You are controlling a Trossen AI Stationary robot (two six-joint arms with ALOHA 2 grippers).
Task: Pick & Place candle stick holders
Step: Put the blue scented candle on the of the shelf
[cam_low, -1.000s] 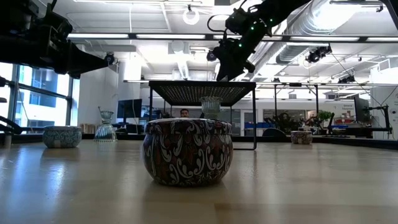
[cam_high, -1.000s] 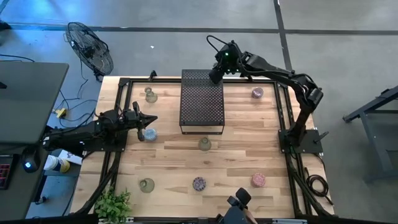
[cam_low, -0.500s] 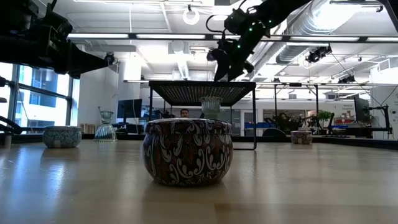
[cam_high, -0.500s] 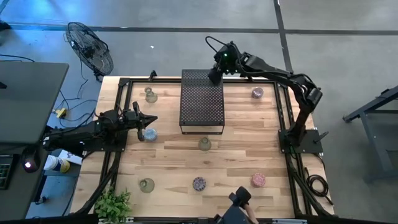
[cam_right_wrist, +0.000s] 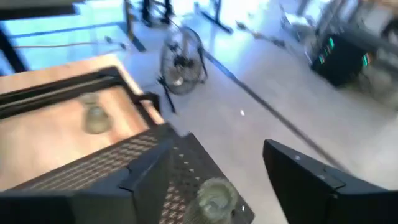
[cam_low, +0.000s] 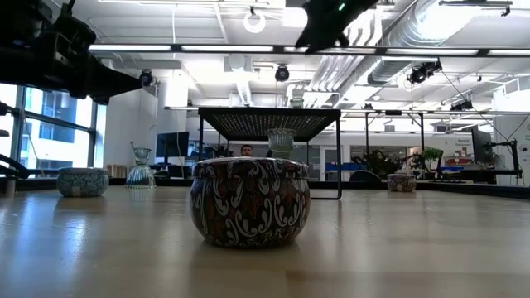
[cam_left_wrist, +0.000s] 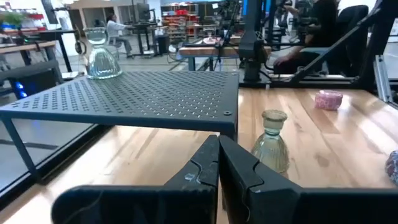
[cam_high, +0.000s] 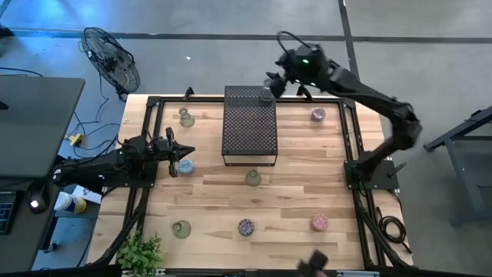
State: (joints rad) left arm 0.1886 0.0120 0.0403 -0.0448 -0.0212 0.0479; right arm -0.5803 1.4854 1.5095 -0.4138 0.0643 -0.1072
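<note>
Right gripper (cam_high: 270, 83) lifted off, clear holder (cam_high: 266, 96) left atop stand (cam_high: 248, 127).

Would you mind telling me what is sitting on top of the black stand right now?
One clear glass cup stands on the black stand at its far right corner; the right gripper is open nearby. The table beneath the stand is mostly hidden.

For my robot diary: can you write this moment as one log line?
right gripper: fingers open, above clear holder standing on black stand | left gripper: fingers shut, waiting by pale blue holder
</note>
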